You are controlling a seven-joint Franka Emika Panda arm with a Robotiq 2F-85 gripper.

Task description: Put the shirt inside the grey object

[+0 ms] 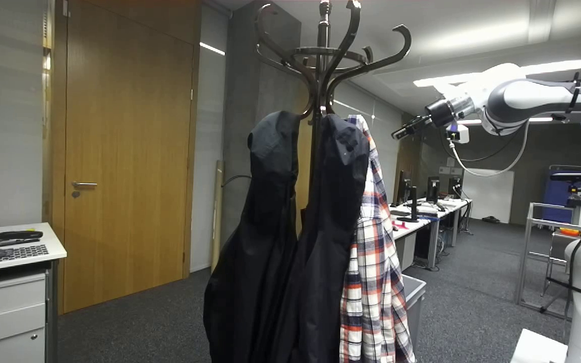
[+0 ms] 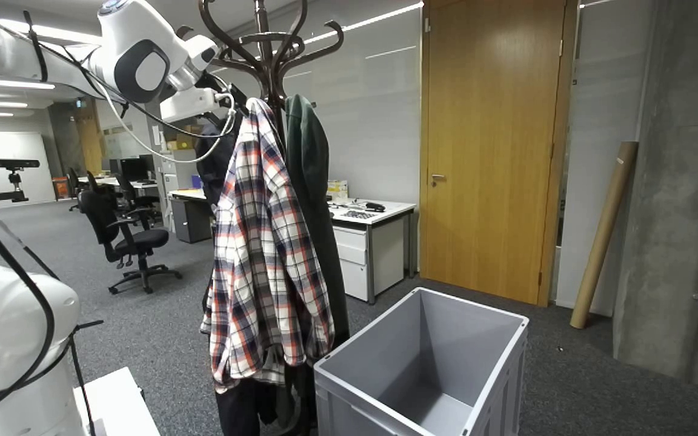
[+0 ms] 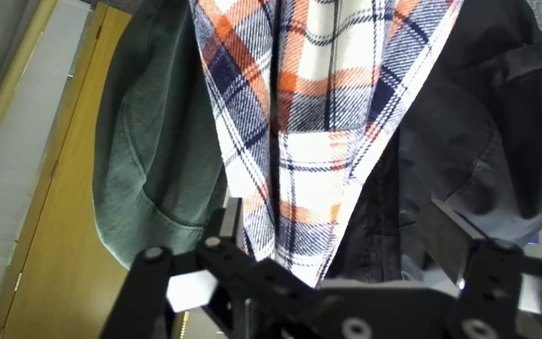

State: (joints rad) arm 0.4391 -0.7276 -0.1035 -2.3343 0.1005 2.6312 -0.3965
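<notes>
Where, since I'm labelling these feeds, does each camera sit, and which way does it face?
An exterior view: stands apart from the arm, facing dark garments on the coat rack; arm at picture right.
An exterior view: likewise apart, facing the shirt and grey bin; arm at picture left.
Wrist view: sits at the arm's end, looking past the spread fingers toward the shirt.
Both exterior views share arm, coat rack, shirt and wooden door.
</notes>
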